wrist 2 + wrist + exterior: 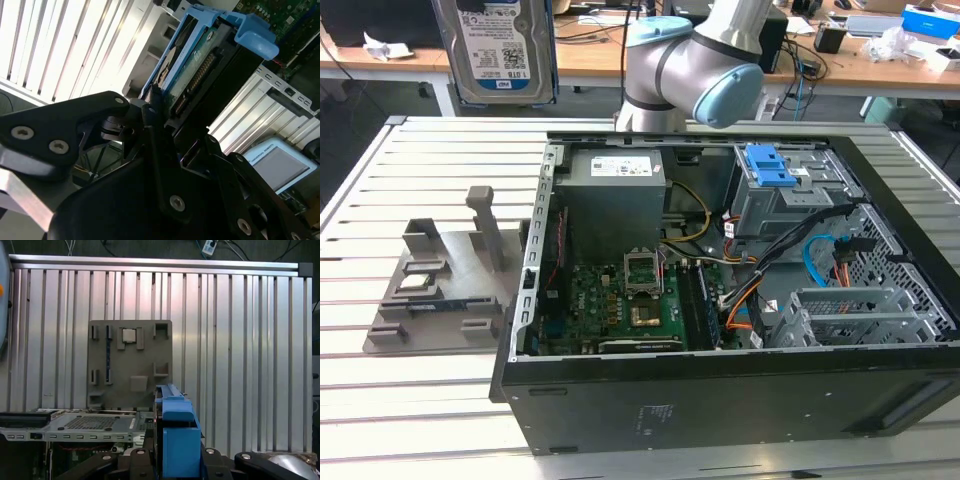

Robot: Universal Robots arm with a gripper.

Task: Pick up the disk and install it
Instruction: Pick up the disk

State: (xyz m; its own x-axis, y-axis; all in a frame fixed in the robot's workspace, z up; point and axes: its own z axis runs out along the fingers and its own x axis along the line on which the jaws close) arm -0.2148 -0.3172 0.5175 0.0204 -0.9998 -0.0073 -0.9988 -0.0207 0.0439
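The disk [505, 50] hangs upright high over the slatted table at the exterior view's left, its silver face and white-and-blue label toward the camera. My gripper [159, 107] is shut on the disk [192, 65]: the black fingers [100, 115] clamp its edge, and the green board and connector show inside the blue carrier bracket [250, 35]. In the first wrist view the blue carrier of the disk [177, 440] stands between the gripper [176, 462] parts, above the table.
The open black computer case [720, 400] lies on the table, with a motherboard [620, 300], cables and a grey drive cage with a blue latch [775, 165]. A grey parts fixture [440, 290] [130, 360] sits left of the case. The arm's base [690, 65] stands behind the case.
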